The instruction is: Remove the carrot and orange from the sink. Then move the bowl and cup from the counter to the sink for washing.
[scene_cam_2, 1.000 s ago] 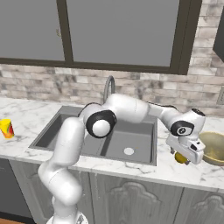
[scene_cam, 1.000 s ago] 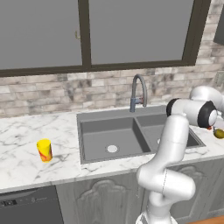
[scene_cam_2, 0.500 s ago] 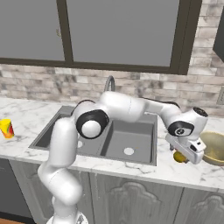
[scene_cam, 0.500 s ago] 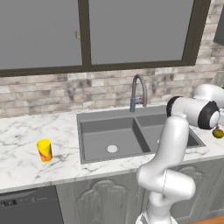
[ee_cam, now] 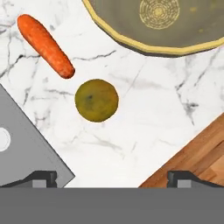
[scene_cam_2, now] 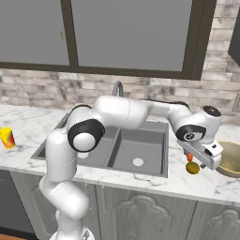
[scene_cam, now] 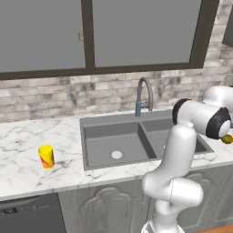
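Observation:
On the white marble counter (ee_cam: 144, 118), to the right of the dark grey sink (scene_cam_2: 140, 145), lie the carrot (ee_cam: 46, 46) and the olive-yellow orange (ee_cam: 96, 99), a small gap apart. The wide tan bowl (ee_cam: 162, 26) stands just beyond them. My gripper (ee_cam: 113, 179) hovers over the orange, open, with nothing between its fingertips. From the right base the gripper (scene_cam_2: 204, 161) hangs over the orange (scene_cam_2: 192, 168) and carrot (scene_cam_2: 190, 157), beside the bowl (scene_cam_2: 229, 157). The yellow cup (scene_cam: 46, 156) stands on the counter far left of the sink (scene_cam: 118, 141).
The arched grey faucet (scene_cam: 144, 93) rises behind the sink's divider. A corner of the sink (ee_cam: 22, 148) lies close to the orange. The counter's front edge, with wood floor (ee_cam: 192, 157) below, runs near the fruit. Brick wall and windows stand behind.
The arm's elbow has swung to the left over the sink. The hand has risen off the orange with its jaws wide; carrot, orange, bowl and cup have not moved.

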